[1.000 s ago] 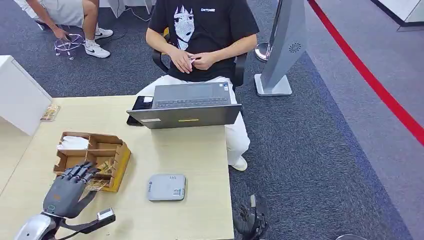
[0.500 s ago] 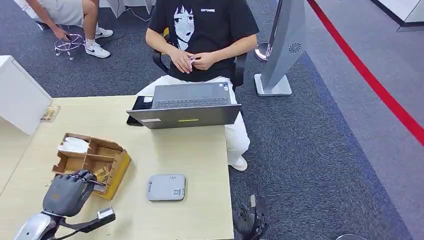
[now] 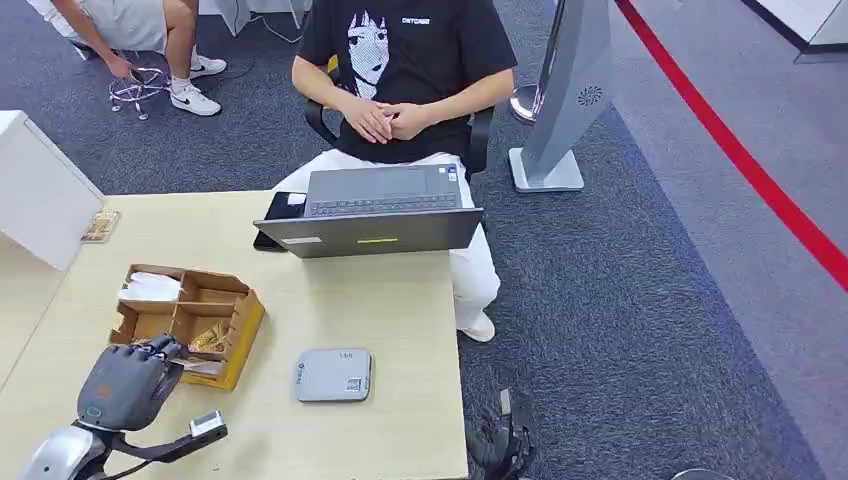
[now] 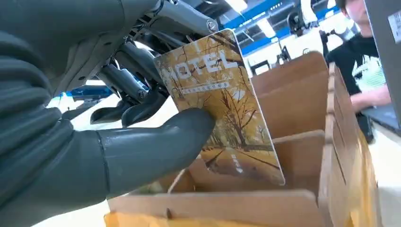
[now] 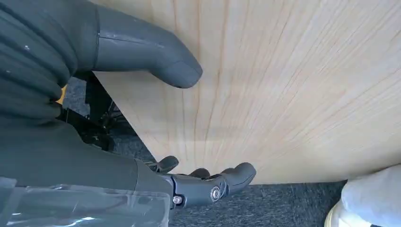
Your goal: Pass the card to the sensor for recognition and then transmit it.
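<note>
Head view: left hand (image 3: 128, 380) at near corner of cardboard box (image 3: 235, 340) on pale wood table (image 3: 400, 330). Left wrist view: thick grey thumb and dark fingers (image 4: 137, 101) pinch glossy rectangular card (image 4: 222, 104), yellow autumn-tree print, "HOTEL" lettering; card sits above brown divided compartment, lower edge seemingly clear of the dividers. Flat grey rounded-square sensor (image 3: 334, 375) right of box, near table's near edge. Right wrist view: right hand (image 5: 179, 127) empty, fingers apart, beside wood-grain table edge, over grey carpet. Grey laptop (image 3: 375, 210) at far edge.
</note>
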